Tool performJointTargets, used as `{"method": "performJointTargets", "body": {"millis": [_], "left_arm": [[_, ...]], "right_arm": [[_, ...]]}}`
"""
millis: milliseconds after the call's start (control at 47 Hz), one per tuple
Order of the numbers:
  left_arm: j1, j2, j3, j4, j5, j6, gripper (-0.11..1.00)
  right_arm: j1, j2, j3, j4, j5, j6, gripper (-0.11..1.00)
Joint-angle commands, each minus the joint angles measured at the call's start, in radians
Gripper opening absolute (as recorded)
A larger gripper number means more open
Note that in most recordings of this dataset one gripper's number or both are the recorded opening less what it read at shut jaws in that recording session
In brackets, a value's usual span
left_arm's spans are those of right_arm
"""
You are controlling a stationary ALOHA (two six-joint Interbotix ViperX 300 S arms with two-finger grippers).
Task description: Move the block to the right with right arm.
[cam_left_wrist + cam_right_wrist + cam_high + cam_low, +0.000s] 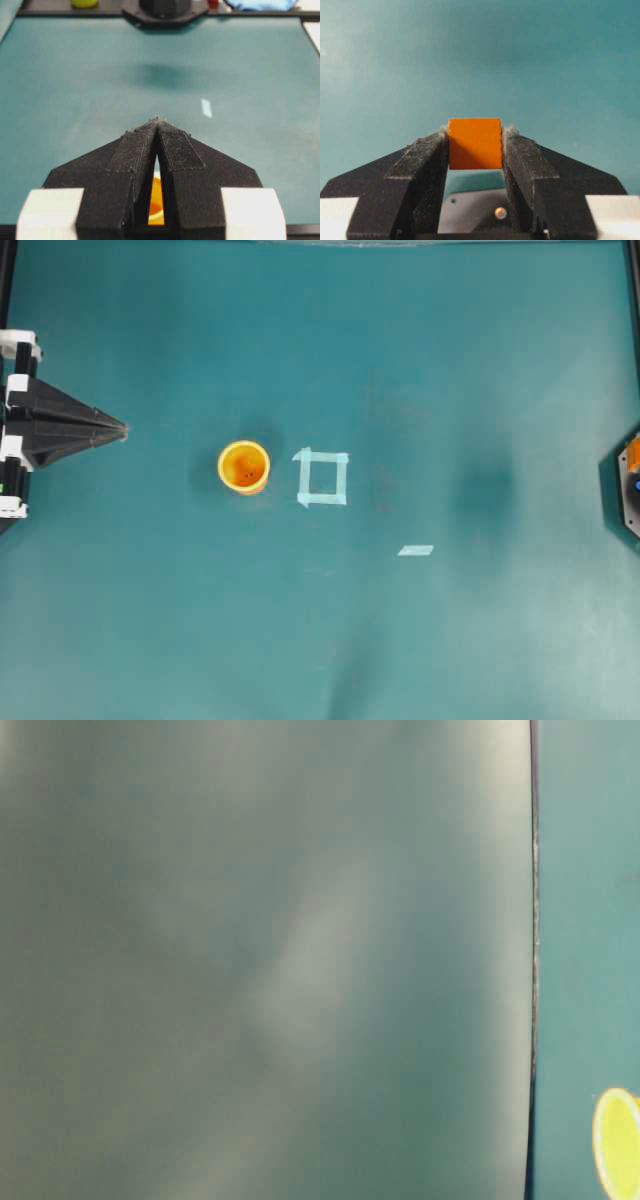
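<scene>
1. Overhead: one round yellow-orange plastic cup [244, 467], one pale tape square [322, 478] and one loose pale tape strip [415, 550] lie on the teal table [450, 360]; the left black pointed gripper [118, 428] rests closed at the left edge.
2. Table-level: mostly blur; only the cup's rim shows.
3. Left wrist: jaws together, gripping nothing.
4. Right wrist: the right black gripper [475, 137] clamps the one small orange cube [475, 143] above the table. The carry step looks underway; next, lower it on the right and release.

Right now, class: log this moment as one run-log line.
right gripper: jaws shut on block, lifted | left gripper: jaws shut, idle | cup: left of tape square
</scene>
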Motion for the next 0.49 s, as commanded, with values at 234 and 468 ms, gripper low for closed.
{"method": "performJointTargets", "body": {"millis": [234, 468], "left_arm": [[0.0, 0.003, -0.029, 0.002, -0.005, 0.0, 0.0], [0.0, 0.003, -0.029, 0.002, -0.005, 0.0, 0.0]], "right_arm": [[0.0, 0.006, -0.014, 0.0, -0.008, -0.005, 0.41], [0.0, -0.011, -0.009, 0.0, -0.005, -0.008, 0.41]]}}
